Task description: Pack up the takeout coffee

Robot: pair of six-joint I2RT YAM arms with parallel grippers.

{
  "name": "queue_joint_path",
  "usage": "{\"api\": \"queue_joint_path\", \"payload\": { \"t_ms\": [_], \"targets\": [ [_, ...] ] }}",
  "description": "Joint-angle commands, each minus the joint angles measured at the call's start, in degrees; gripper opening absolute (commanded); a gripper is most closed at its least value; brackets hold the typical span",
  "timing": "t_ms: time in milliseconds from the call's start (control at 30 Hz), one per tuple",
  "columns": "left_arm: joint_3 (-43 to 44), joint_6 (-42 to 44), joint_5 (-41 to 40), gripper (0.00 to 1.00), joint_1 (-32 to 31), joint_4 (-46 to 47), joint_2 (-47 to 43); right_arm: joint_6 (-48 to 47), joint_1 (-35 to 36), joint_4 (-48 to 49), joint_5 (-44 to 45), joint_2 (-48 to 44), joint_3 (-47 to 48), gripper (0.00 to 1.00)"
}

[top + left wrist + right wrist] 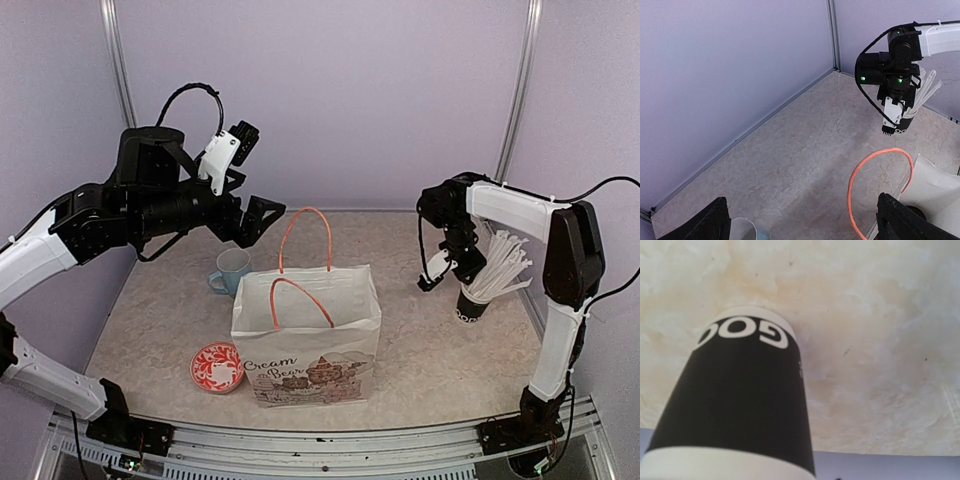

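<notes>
Black, round and low inside the white paper bag with orange handles (pixel 940 192): probably the lidded small black paper takeout cup (pixel 912 212), so seemingly packed already; left gripper (pixel 805 227) hanging wide open above, right gripper (pixel 892 120) impossible to read as open or closed beside the black straw-filled cup (pixel 470 305); next, merely clearing both arms.

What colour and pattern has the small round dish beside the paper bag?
The dish is red with a white ornamental pattern; the top external view shows it best.
</notes>
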Motion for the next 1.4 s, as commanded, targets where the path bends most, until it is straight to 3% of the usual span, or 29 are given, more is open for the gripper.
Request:
{"api": "queue_joint_path", "payload": {
  "t_ms": [0, 400, 533, 667, 800, 900, 933, 1033, 1367],
  "targets": [
    [-0.9, -0.7, 0.7, 0.99, 0.3, 1.1, -2.5, -1.1, 0.3, -2.2, -0.1, -2.1, 0.8, 0.30],
    [-0.7, -1.5, 3.1, 0.99, 0.3, 1.7, -2.6, 1.5, 2.6, -2.2, -3.5, -7.6, 8.1, 0.30],
    [-0.3, -0.4, 2.6, 0.99, 0.3, 2.3, -2.4, 7.4, 2.8, -2.1, -11.3, -8.2, 15.7, 0.29],
    [0.6, 0.6, 4.9, 0.98, 0.6, 2.0, -2.3, 16.0, 0.2, 0.2, -27.1, -10.5, 20.7, 0.25],
    [0.6, 1.5, 9.8, 0.95, 1.0, 1.2, -2.4, 23.2, -7.4, 5.8, -42.5, -16.8, 15.8, 0.15],
    [-0.3, 2.1, 7.9, 0.93, 1.0, 2.2, -2.6, 26.9, -13.7, 10.4, -51.6, -22.7, 9.2, 0.16],
    [-1.0, 2.4, 6.8, 0.93, 1.2, 3.2, -2.7, 28.0, -15.5, 11.8, -53.5, -24.5, 7.0, 0.21],
    [-3.5, 2.8, 4.4, 0.93, 2.3, 7.2, -3.6, 28.7, -19.0, 12.6, -56.4, -29.3, 2.0, 0.26],
    [-10.9, 1.2, 3.8, 0.93, 4.4, 16.4, -6.8, 28.6, -22.3, 10.1, -59.2, -41.3, -11.3, 0.22]
  ]
}}
